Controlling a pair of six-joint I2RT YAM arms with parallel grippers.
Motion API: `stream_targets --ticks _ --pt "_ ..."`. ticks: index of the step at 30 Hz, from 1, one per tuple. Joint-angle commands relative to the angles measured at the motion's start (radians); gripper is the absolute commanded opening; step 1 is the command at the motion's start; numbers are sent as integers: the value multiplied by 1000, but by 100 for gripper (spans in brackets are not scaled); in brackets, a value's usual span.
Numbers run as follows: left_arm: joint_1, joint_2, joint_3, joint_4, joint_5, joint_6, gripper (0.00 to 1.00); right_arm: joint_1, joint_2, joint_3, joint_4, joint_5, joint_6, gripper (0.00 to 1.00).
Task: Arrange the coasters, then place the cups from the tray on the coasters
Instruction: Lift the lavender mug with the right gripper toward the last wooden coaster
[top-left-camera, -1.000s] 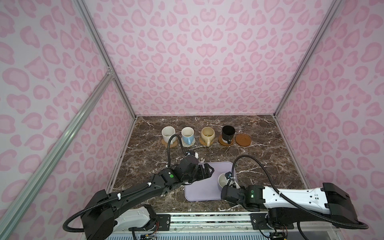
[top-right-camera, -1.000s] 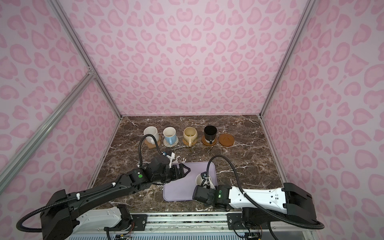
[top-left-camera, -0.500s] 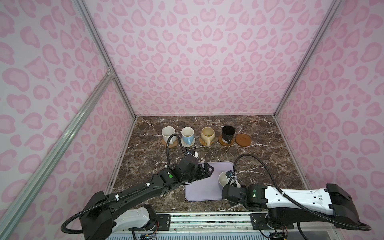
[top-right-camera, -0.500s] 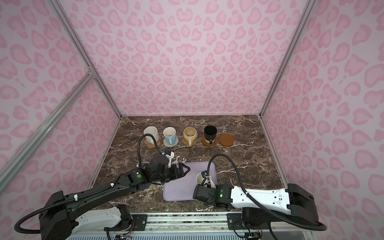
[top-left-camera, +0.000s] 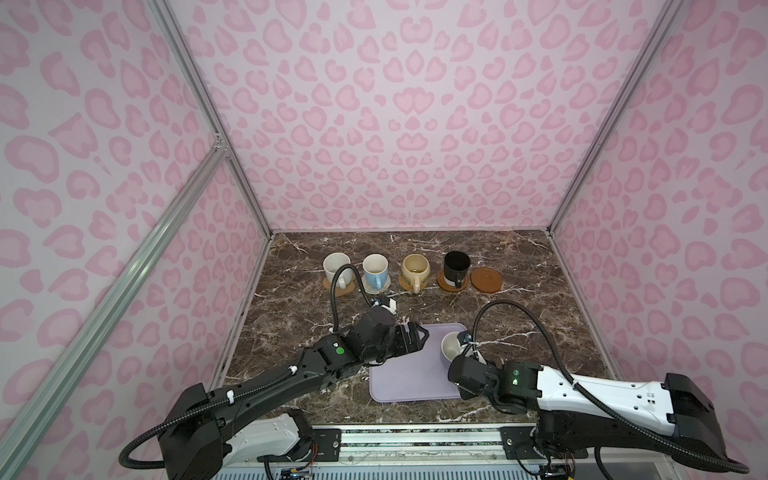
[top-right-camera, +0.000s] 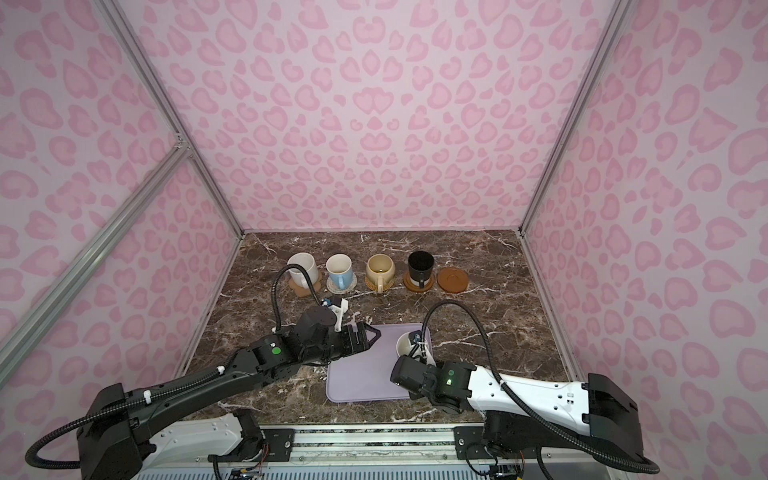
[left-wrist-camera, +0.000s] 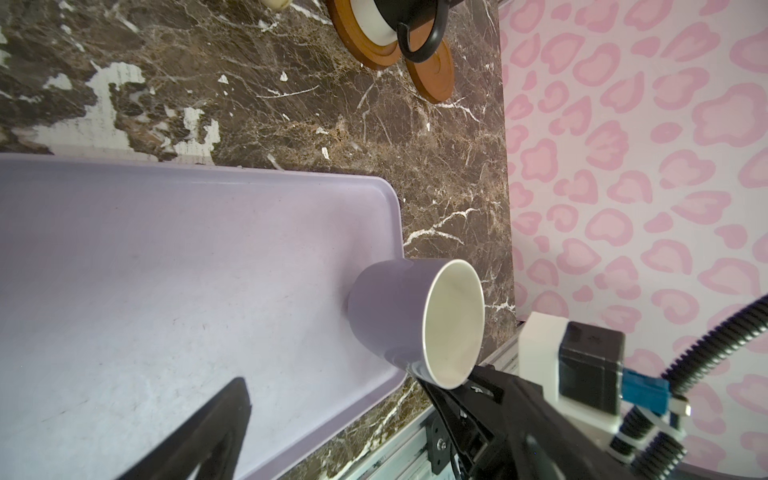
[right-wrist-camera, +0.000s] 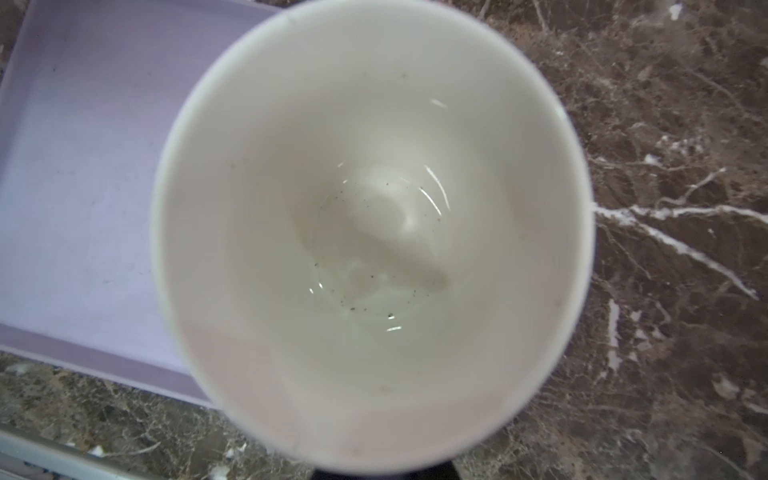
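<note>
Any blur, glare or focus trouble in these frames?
Right wrist view: the mug fills the frame, its near rim soft, small glints at its bottom, the table beside it sharper. Left wrist view: mug and tray both sharp. Both top views: even light, faint shadows.

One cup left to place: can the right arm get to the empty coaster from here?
Probably yes. The empty coaster lies at the row's right end, only bare table between it and the right gripper, shut on the mug.
</note>
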Motion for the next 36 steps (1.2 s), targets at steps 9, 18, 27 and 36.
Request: stream_targets --ticks 9,18,27,36 --pt "5 55 126 -22 -1 57 97 -134 -42 54 40 12 -127 0" --pt "33 106 213 -46 21 86 97 -297 -61 119 43 -86 -241 0" --pt "79 192 365 -72 61 139 97 -449 -9 233 40 -157 -335 0" --pt "93 308 510 -93 70 166 97 -599 37 311 65 -236 -410 0"
